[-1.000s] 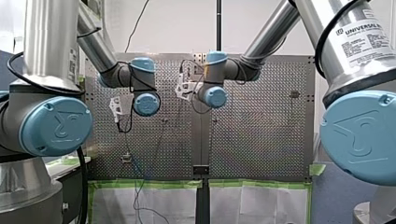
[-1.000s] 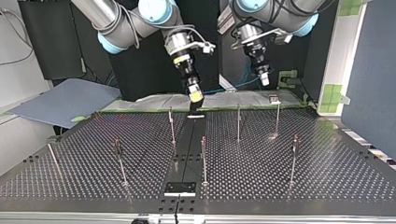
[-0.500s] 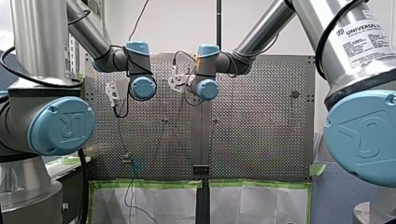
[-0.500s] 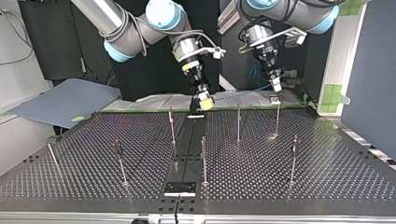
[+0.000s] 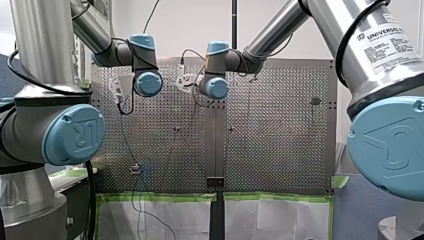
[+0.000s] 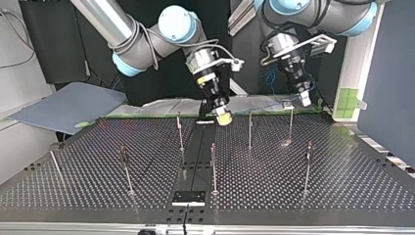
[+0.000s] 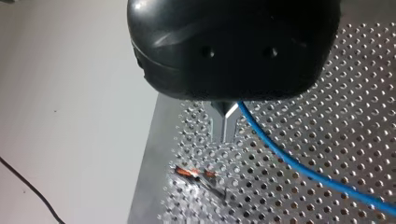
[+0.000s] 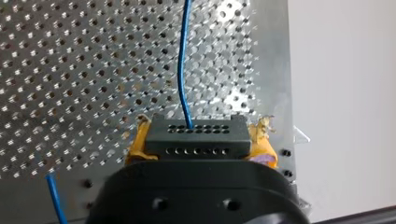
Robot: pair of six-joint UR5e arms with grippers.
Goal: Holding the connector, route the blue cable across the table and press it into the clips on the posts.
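Observation:
In the right wrist view my right gripper [image 8: 200, 133] is shut on a black connector [image 8: 196, 145], yellow pads [image 8: 137, 142] on either side. The blue cable [image 8: 183, 60] leaves the connector's top and runs ahead over the perforated plate. In the left wrist view my left gripper [image 7: 224, 135] has its metal fingers shut on the blue cable [image 7: 299, 165], which trails off to one side. In the top view my right gripper [image 6: 223, 117] hangs over the table's far edge near the middle. My left gripper [image 6: 304, 99] hovers beside a clip-topped post [image 6: 288, 104].
Several thin upright posts [image 6: 250, 129] stand across the perforated table [image 6: 342, 176]. A black centre strip [image 6: 195, 152] runs between its two halves. A grey mat [image 6: 68, 105] lies off the far corner at the top view's left. A blue panel [image 6: 386, 73] stands at its right.
In the top view both grippers have moved right and lower, toward the table's far edge. My left gripper has come next to the clip-topped post. Both grips are unchanged.

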